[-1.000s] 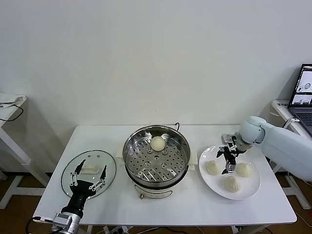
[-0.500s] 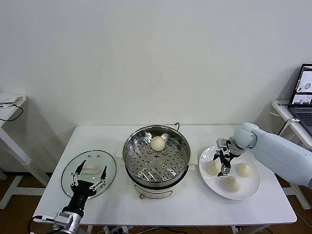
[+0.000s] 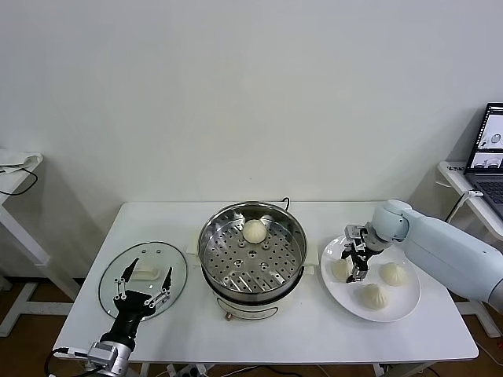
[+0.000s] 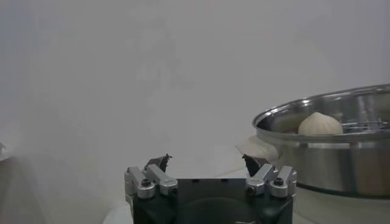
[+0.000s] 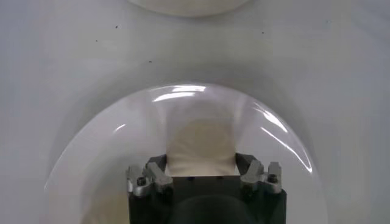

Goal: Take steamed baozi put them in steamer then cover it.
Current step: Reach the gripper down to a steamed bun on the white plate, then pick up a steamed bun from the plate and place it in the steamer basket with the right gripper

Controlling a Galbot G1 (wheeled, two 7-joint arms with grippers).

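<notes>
My right hand [image 3: 353, 265] has slid onto the nearest plate baozi [image 3: 342, 269], fingers closing around it; one sits in the steamer [image 3: 251, 250], cover [image 3: 143, 278] still off.

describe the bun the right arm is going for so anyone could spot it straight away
Find the white plate on the table, right of the steamer. Three buns sit on it; the target bun is the one nearest the steamer, with the right pincer down around it.

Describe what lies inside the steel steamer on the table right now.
Inside the steamer, one baozi sits on the perforated tray near the far rim. The rest of the tray is bare. Whatever lies beneath the tray is hidden.
</notes>
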